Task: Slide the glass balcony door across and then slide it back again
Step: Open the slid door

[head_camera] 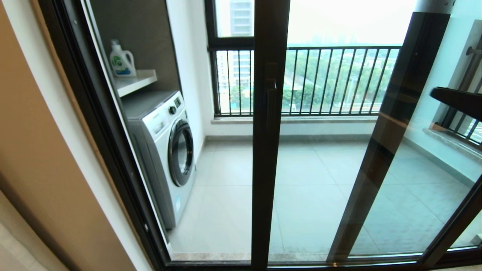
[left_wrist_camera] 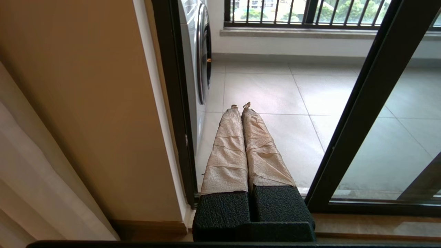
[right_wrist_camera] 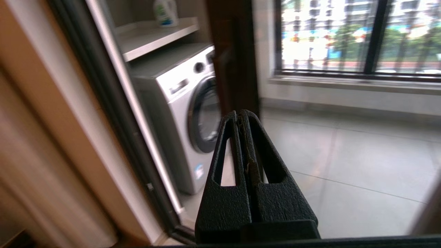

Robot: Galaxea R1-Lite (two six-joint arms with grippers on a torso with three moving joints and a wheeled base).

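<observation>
Facing the glass balcony door point(head_camera: 269, 150), we hold our right gripper point(right_wrist_camera: 241, 119) pressed together near its handle point(head_camera: 271, 101). Our left gripper point(left_wrist_camera: 240, 106), also pressed together, hangs low by the washing machine point(left_wrist_camera: 196, 51).

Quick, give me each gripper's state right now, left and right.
Left gripper: shut, holding nothing, low by the door frame near the washing machine.
Right gripper: shut, holding nothing, pointed toward the glass balcony door, not gripping it.

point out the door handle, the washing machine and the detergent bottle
door handle point(head_camera: 270, 103), head view, middle of the slim dark grip on the door's stile
washing machine point(head_camera: 180, 152), head view, on its round door
detergent bottle point(head_camera: 121, 62), head view, on its label
</observation>
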